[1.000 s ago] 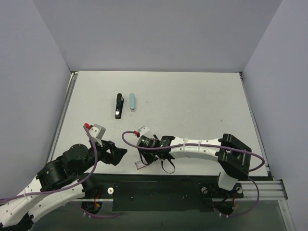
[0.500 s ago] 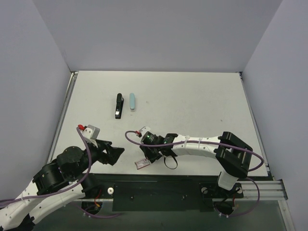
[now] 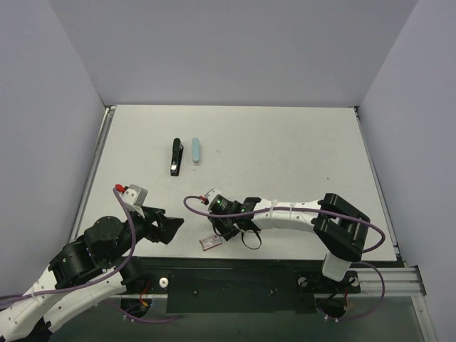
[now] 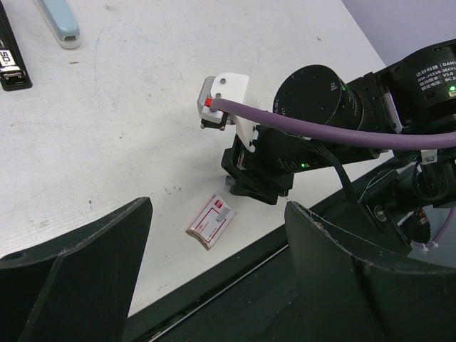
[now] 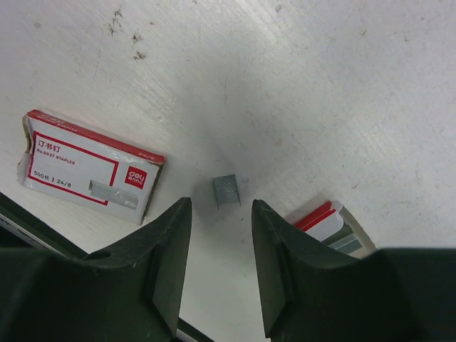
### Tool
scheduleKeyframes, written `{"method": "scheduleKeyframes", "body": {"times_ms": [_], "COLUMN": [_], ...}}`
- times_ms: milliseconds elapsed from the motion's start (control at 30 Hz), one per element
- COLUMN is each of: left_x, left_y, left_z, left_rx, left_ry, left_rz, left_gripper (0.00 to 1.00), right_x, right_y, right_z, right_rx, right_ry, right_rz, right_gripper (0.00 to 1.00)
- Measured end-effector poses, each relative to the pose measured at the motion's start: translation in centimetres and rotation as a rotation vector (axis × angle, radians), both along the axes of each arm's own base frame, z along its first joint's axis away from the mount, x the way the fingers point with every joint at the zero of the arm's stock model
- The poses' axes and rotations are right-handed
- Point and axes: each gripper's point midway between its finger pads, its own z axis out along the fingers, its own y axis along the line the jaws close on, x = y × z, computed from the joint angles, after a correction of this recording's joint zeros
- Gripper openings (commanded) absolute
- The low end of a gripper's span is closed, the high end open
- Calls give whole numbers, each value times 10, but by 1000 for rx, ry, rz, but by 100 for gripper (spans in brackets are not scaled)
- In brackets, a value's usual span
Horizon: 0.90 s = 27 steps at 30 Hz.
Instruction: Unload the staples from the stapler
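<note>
The black stapler lies at the back left of the table with a light blue object point(image 3: 196, 151) point(image 4: 60, 20) beside it. A short grey strip of staples point(image 5: 226, 190) rests loose on the table just beyond my right gripper's fingertips. The right gripper point(image 5: 221, 214) point(image 3: 221, 229) hovers over it, jaws partly apart with nothing between them. My left gripper point(image 4: 217, 205) point(image 3: 167, 226) stands wide open and empty near the front edge, to the left of the right gripper.
A red and white staple box point(image 5: 89, 167) point(image 3: 209, 242) point(image 4: 211, 221) lies near the table's front edge. A red, white and grey piece point(image 5: 329, 226) shows partly under the right finger. The black front rail point(image 3: 235, 281) runs below the table edge.
The right gripper's jaws have narrowed and it has shifted slightly over the staple strip. The left arm drew back to the left, then held still and open.
</note>
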Motion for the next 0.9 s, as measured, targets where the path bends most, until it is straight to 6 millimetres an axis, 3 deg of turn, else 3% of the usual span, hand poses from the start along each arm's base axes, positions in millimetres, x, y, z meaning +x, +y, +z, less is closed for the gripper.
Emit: {"method": "scheduleKeyframes", "body": {"times_ms": [500, 900], "left_x": [2, 3], "left_y": [0, 0], "left_z": [-2, -4], "left_rx": [8, 9], "left_ry": [8, 17], "left_rz": [10, 10], "left_gripper": [86, 86], "right_x": [2, 1], "right_y": [6, 7], "right_z": [-8, -8], "right_rx": [6, 9], "right_ry": [3, 1], "right_rz": [13, 13], "right_gripper": [30, 18]}}
